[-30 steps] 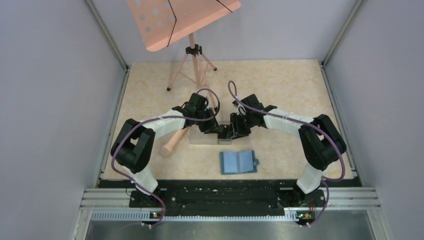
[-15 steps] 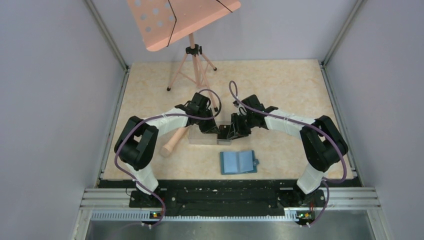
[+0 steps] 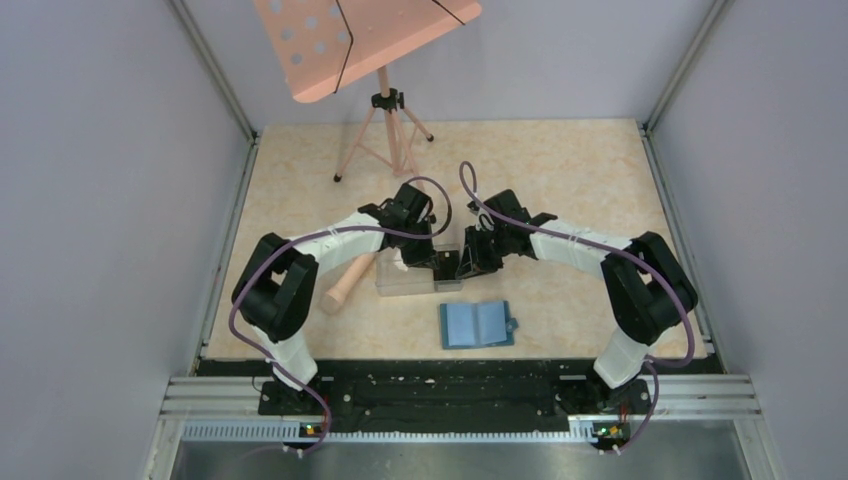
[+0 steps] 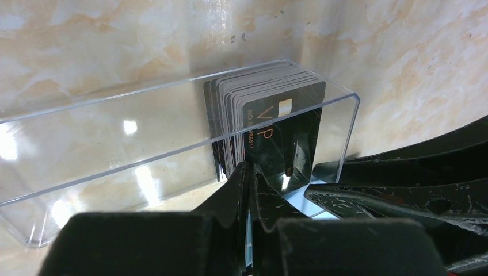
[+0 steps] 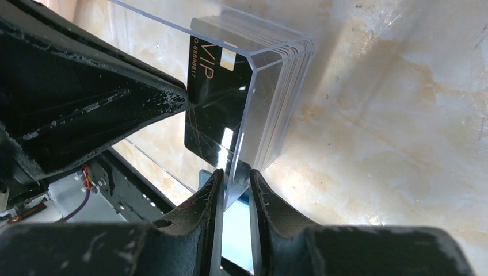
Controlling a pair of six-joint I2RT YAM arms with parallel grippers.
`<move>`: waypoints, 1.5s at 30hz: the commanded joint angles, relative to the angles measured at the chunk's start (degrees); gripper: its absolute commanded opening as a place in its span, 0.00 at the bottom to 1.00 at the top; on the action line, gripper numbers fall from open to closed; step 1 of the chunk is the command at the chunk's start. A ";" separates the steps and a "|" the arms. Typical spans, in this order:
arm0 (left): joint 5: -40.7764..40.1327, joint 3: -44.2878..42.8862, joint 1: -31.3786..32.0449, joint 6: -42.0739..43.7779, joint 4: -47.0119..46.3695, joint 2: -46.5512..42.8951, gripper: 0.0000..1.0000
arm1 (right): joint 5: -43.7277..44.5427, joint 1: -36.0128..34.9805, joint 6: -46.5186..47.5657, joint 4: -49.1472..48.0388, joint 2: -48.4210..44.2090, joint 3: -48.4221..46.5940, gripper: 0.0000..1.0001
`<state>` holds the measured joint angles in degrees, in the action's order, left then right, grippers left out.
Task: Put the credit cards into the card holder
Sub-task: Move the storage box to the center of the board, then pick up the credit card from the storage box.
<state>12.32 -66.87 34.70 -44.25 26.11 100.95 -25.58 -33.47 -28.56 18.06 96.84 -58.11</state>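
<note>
The credit cards (image 4: pixel 288 123) lie flat in a black stack at the right end of a clear plastic box (image 4: pixel 115 138); the top card reads VIP. My left gripper (image 4: pixel 249 169) is shut at the top card's left edge. My right gripper (image 5: pixel 235 175) is shut on the box's end wall (image 5: pixel 248 115), next to the cards (image 5: pixel 216 86). In the top view both grippers, left (image 3: pixel 437 262) and right (image 3: pixel 463 267), meet at the right end of the box (image 3: pixel 400 278). The card holder (image 3: pixel 477 323), a teal wallet, lies open and flat just in front of them.
A wooden handle (image 3: pixel 345 283) lies left of the box, touching its left end. A pink music stand (image 3: pixel 365 40) on a tripod (image 3: pixel 385 140) stands at the back left. Grey walls close in the table on three sides.
My left arm has reached a little to the right, further along the box towards the cards. The right arm and the wallet have hardly moved.
</note>
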 commanded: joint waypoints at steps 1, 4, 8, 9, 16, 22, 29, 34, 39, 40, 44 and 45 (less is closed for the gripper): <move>-1.21 -3.95 2.15 1.13 0.00 -0.33 0.04 | -3.51 -0.70 0.21 -3.15 -2.81 -0.33 0.07; -1.67 -4.74 2.49 1.34 0.41 -0.68 0.04 | -3.51 -0.63 0.30 -3.13 -2.79 -0.26 0.06; -1.69 -5.34 2.71 1.31 0.55 -1.06 0.04 | -3.51 -0.62 0.17 -3.13 -2.89 -0.30 0.06; -1.78 -5.37 2.74 1.31 0.54 -1.18 0.05 | -3.51 -0.63 0.22 -3.12 -2.88 -0.31 0.06; -2.20 -5.49 3.09 1.18 0.20 -2.36 0.08 | -3.42 -0.63 0.27 -2.95 -2.88 -0.39 0.06; -1.33 -5.10 3.32 0.47 -1.15 -2.94 0.11 | -3.33 -0.63 0.45 -2.45 -2.83 -0.56 0.06; 0.89 -3.30 3.43 -0.70 -5.46 -4.70 0.14 | -3.16 -0.63 0.50 -2.07 -3.13 -0.81 0.05; 1.88 -2.61 3.45 -0.99 -6.79 -4.98 0.17 | -3.16 -0.63 0.51 -1.98 -3.24 -0.89 0.05; 3.13 -2.78 3.49 -0.83 -6.71 -3.12 0.24 | -3.00 -0.63 0.53 -1.89 -3.32 -0.96 0.05; 3.07 -2.98 3.45 -0.82 -6.24 -2.61 0.27 | -2.92 -0.63 0.54 -1.86 -3.35 -1.01 0.05; 1.28 -4.36 3.45 -0.24 -2.06 -0.35 0.33 | -2.85 -0.68 0.59 -1.64 -3.40 -1.11 0.06; 0.66 -4.59 3.45 -0.25 -1.28 -0.15 0.33 | -2.83 -0.66 0.53 -1.63 -3.41 -1.13 0.06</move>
<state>14.85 -69.82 37.95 -44.91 23.33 98.06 -24.95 -33.47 -28.47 18.87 96.38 -58.11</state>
